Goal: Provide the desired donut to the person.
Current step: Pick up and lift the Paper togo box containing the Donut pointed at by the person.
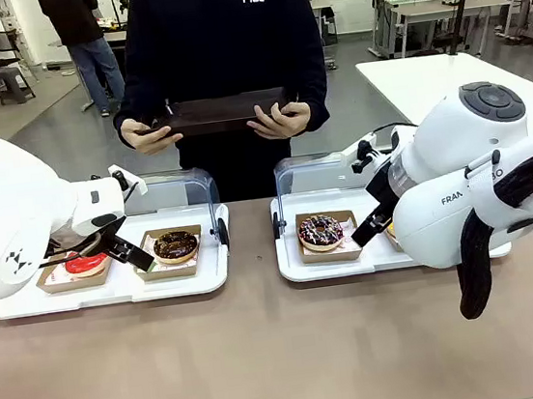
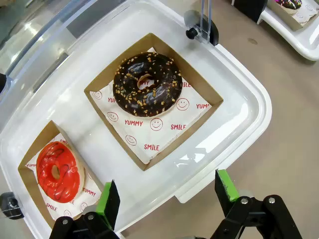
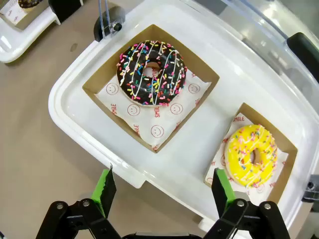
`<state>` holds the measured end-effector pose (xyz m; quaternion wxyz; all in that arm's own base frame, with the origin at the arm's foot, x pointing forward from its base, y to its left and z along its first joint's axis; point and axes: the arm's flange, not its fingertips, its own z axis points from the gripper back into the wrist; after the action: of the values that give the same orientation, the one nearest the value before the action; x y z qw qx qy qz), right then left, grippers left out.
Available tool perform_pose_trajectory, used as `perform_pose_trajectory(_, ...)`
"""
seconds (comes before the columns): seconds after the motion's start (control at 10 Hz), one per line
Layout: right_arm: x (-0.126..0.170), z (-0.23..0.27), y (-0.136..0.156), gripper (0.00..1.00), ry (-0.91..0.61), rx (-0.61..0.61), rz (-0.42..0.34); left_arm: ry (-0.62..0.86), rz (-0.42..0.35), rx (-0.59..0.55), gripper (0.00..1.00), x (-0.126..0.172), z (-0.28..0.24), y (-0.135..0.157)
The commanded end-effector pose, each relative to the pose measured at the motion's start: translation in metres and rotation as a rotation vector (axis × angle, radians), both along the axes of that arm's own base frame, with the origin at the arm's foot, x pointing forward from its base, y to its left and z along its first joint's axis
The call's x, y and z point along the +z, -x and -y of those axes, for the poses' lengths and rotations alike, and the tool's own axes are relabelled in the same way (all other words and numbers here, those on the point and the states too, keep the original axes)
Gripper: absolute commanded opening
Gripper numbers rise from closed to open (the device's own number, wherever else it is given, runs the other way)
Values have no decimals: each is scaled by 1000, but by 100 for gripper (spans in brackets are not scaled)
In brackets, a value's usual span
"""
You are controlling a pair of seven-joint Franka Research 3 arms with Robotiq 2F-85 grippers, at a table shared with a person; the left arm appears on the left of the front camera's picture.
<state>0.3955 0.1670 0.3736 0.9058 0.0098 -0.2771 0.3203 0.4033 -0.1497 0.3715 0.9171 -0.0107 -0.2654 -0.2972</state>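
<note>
Left gripper (image 2: 167,191) is spread wide and empty, chocolate nut donut (image 2: 147,83) just ahead of it, red donut (image 2: 59,171) off to one side. Right gripper (image 3: 162,185) same deal (wide apart, empty): sprinkled donut (image 3: 152,72) ahead, yellow donut (image 3: 250,154) off to one side. The person (image 1: 219,50) stands beyond both, holding a dark tray (image 1: 221,108).

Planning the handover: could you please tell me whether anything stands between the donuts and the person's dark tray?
Yes: a raised clear plastic lid stands at each white tray's far edge, between the donuts and the dark rectangular tray.
</note>
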Motion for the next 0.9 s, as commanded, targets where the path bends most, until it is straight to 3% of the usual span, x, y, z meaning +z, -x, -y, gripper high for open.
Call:
perform_pose_trajectory(0.0,0,0,0,100,0,0,0,0,0,0,100,0,0,0)
perform_pose_trajectory(0.8,0,0,0,100,0,0,0,0,0,0,100,0,0,0)
